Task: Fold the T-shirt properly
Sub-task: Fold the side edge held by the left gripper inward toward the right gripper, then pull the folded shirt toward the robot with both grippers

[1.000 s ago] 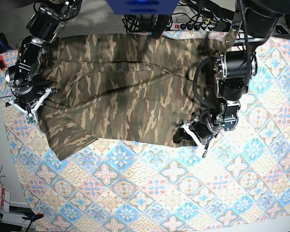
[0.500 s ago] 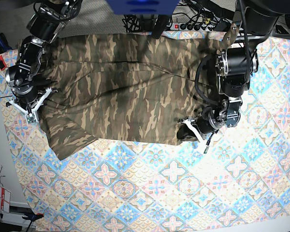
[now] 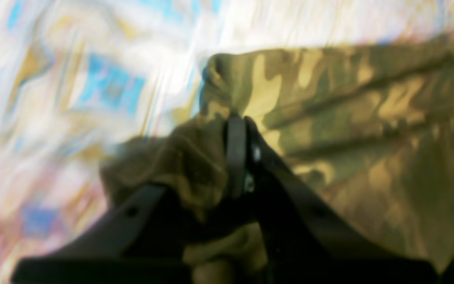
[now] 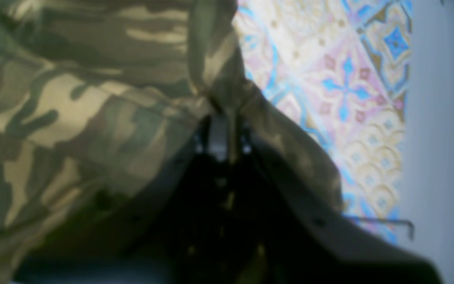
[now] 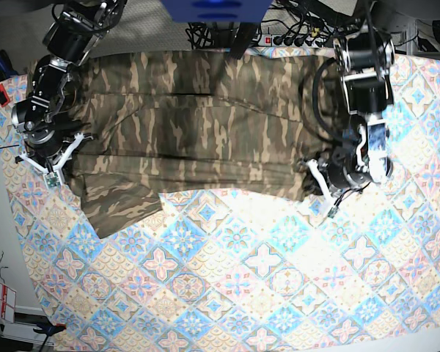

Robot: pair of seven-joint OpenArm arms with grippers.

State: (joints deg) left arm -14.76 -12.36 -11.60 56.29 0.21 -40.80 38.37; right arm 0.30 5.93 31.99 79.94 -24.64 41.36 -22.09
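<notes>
While both arms had hold of the one T-shirt (image 5: 198, 125), it lay stretched across the far part of the patterned tablecloth (image 5: 264, 279), its near edge running between the two grippers and one sleeve (image 5: 121, 202) trailing toward the near side. The left gripper (image 5: 328, 192) was clamped on a bunched corner of the fabric, as the left wrist view showed with cloth pinched between its closed jaws; the right gripper (image 5: 50, 167) was likewise closed on a fold of the shirt at the opposite end, cloth draped over both of its fingers in the right wrist view. To do this fold well, the two arms would probably need to travel together at the same height and pace, keeping the held edge taut and straight so that it lands parallel to the far edge without wrinkling, and the loose sleeve would likely want tucking in. Counted: one shirt, one tablecloth, two grippers.
</notes>
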